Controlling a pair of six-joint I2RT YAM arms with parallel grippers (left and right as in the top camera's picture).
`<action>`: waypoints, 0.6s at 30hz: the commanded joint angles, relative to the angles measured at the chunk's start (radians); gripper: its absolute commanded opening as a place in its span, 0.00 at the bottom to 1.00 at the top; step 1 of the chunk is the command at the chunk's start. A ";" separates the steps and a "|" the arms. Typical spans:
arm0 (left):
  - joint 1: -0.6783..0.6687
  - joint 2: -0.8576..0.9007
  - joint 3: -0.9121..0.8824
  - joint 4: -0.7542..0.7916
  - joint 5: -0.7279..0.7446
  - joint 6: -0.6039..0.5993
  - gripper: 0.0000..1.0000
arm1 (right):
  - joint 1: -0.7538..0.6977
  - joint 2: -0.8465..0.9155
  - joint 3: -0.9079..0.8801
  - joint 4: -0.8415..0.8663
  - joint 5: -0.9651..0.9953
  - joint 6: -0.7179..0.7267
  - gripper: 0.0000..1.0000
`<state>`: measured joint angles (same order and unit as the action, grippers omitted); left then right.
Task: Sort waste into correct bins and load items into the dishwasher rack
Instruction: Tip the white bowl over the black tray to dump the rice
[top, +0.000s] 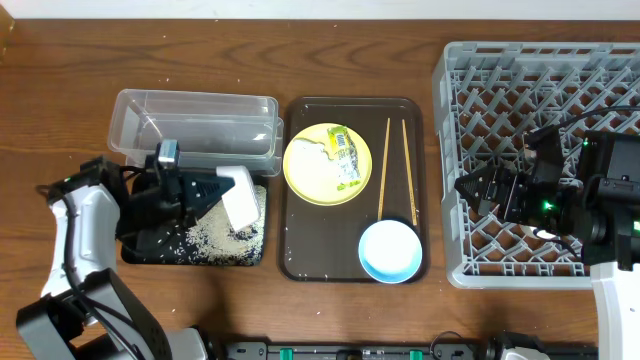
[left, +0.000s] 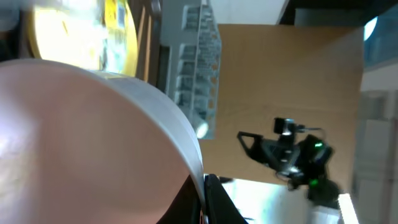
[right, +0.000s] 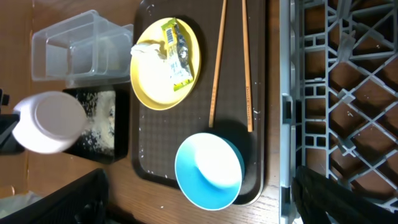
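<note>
Left gripper (top: 215, 193) pinches the white bowl (top: 240, 195), tipped over the black tray (top: 140, 255) near the table's left edge; rice (top: 212, 236) could scatter past its rim. Right gripper (top: 480, 188) spread above the rack (top: 500, 80).

In the left wrist view the white bowl (left: 93, 137) fills the lower left of the frame as a soft pinkish blur. The yellow plate (left: 74, 28) behind it is smeared and cut by the top edge. From overhead, the right arm (top: 560, 190) covers part of the dishwasher rack (top: 500, 80), whose right side runs off the picture; the tilted bowl hides a corner of the black tray (top: 160, 248), and the wrapper (top: 345, 160) print is too small to read.
</note>
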<state>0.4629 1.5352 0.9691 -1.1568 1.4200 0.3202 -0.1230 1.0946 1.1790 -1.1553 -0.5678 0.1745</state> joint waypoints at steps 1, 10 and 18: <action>0.034 0.013 -0.004 0.010 -0.045 -0.005 0.06 | 0.008 -0.001 0.010 0.000 -0.001 -0.011 0.93; 0.053 0.024 -0.015 -0.214 0.125 0.278 0.06 | 0.008 -0.001 0.010 -0.008 0.000 -0.011 0.93; 0.046 0.017 -0.011 -0.200 -0.006 0.299 0.06 | 0.008 -0.001 0.010 -0.008 0.003 -0.011 0.93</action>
<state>0.5171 1.5612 0.9546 -1.3602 1.4628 0.5453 -0.1230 1.0946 1.1790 -1.1625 -0.5674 0.1745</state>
